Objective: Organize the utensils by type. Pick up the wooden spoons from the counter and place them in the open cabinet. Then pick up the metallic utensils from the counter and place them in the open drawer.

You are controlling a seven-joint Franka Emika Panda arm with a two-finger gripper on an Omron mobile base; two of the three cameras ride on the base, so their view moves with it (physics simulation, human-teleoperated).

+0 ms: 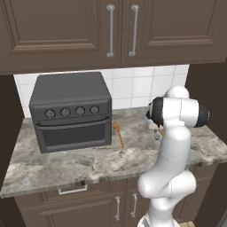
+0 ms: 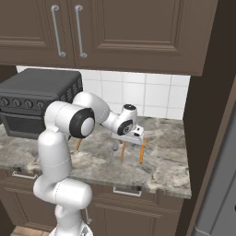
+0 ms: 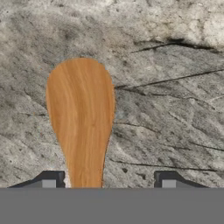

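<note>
- Right now the gripper (image 3: 105, 181) hangs low over the counter (image 2: 170, 166), because a wooden spoon (image 3: 81, 118) lies flat right under it, ready to be picked up.
- Its two dark fingertips (image 3: 51, 179) stand apart, one on each side of the spoon's neck, with gaps showing, so nothing looks grabbed yet.
- That spoon is smooth orange-brown wood with soft stripes, and its end is wide and rounded like a paddle.
- Stone makes up the counter, grey and tan with thin dark cracks, flat and hard.
- Another wooden spoon (image 1: 119, 133) lies beside the toaster oven (image 1: 71, 111), a boxy dark grey thing with round knobs.
</note>
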